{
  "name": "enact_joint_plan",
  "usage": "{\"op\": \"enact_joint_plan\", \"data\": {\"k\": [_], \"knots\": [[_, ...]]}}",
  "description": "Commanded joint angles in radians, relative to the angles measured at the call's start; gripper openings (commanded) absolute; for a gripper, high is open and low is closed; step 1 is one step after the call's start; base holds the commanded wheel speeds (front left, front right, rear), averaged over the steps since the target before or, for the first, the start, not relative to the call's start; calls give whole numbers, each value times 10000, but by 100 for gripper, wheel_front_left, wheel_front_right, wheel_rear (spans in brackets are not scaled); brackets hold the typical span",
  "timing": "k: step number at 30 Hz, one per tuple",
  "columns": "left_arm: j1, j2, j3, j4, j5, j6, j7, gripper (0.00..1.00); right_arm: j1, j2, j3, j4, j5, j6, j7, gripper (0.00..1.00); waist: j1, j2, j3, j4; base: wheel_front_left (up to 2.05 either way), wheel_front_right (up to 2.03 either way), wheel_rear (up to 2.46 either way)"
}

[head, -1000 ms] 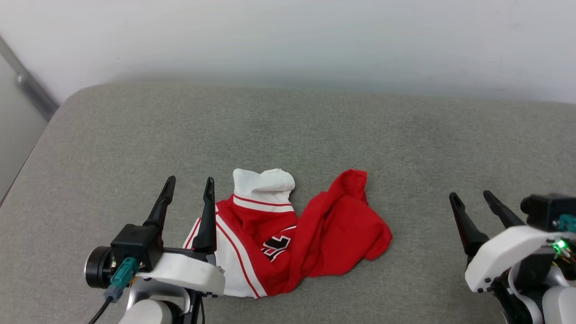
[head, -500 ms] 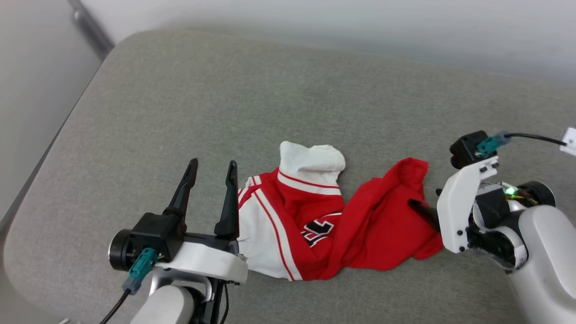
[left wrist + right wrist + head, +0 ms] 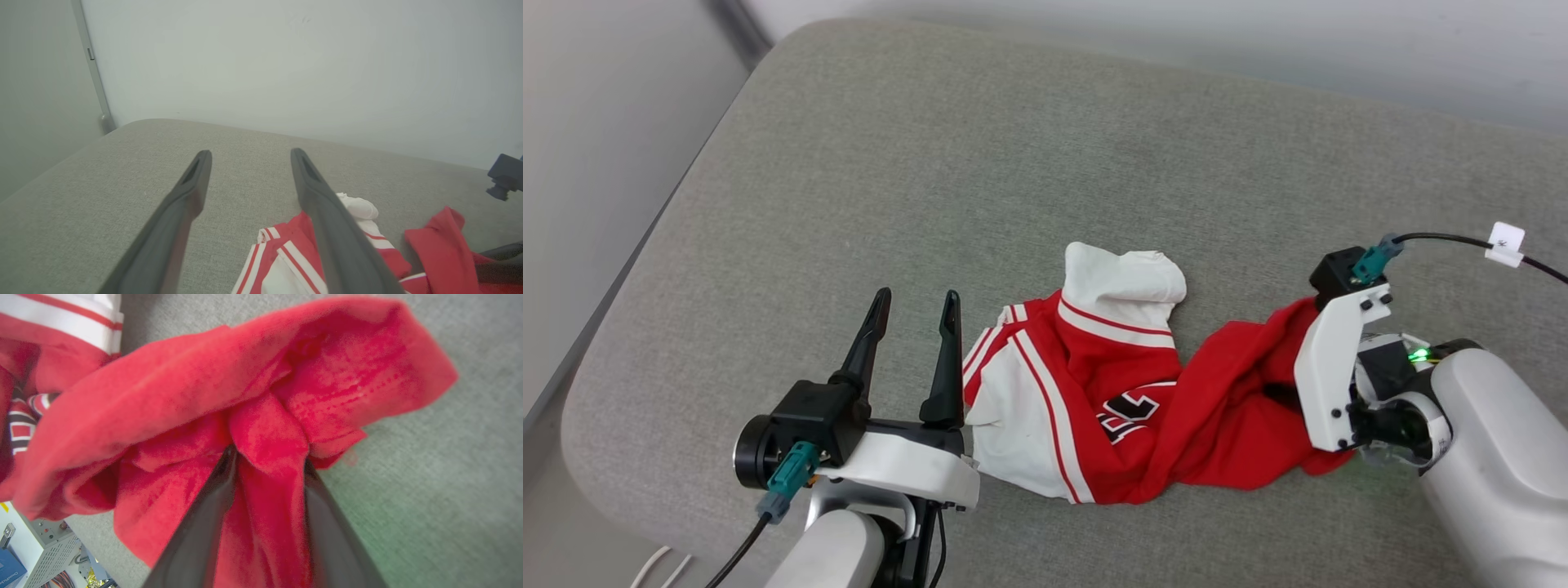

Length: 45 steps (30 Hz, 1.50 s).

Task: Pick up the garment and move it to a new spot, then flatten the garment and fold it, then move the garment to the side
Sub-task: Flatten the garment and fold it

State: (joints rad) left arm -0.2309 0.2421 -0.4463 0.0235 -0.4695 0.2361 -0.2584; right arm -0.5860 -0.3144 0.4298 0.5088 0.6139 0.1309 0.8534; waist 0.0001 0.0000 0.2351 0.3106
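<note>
Left gripper [image 3: 916,294] & right gripper [image 3: 267,457]: 2 long dark tapered fingers each, on black blocks w/ white wrist covers [image 3: 907,483] and pale grey rounded forearms [image 3: 1494,474]. Teal plugs [image 3: 792,483] w/ black cables [image 3: 1437,238] at both wrist cams; right cable has a white tag [image 3: 1505,242], left wrist a round black barrel [image 3: 752,461]. Right cover: black screws [image 3: 1364,304], green LED [image 3: 1419,355] beside it.

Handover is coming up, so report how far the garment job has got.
Done: nothing finished; the garment lies crumpled on the grey cushion. In hand: the pick-up, with the right end effector closed around a fold of red cloth at its right end, while the left end effector is open beside its white edge, holding nothing. Left: lifting and moving it, flattening, folding, moving it aside.
</note>
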Motion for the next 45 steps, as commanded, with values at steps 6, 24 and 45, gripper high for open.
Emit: {"op": "enact_joint_plan", "data": {"k": [6,24,45], "knots": [[74,97,105,51,81,-35,-56,100,-240,-279,172,27,167,-11,-705,0,-1,0,-283,-505,0,0,0],[754,701,144,-253,-7,211,506,100,4473,163,-4238,-3038,-1898,-5,-1334,0,-1,0,-1317,-2705,0,0,0],[1058,805,-114,-156,-207,225,797,100,6726,2103,-5432,-5595,-2712,-5,-6607,100,-1,0,-1893,-2720,0,0,0]]}}
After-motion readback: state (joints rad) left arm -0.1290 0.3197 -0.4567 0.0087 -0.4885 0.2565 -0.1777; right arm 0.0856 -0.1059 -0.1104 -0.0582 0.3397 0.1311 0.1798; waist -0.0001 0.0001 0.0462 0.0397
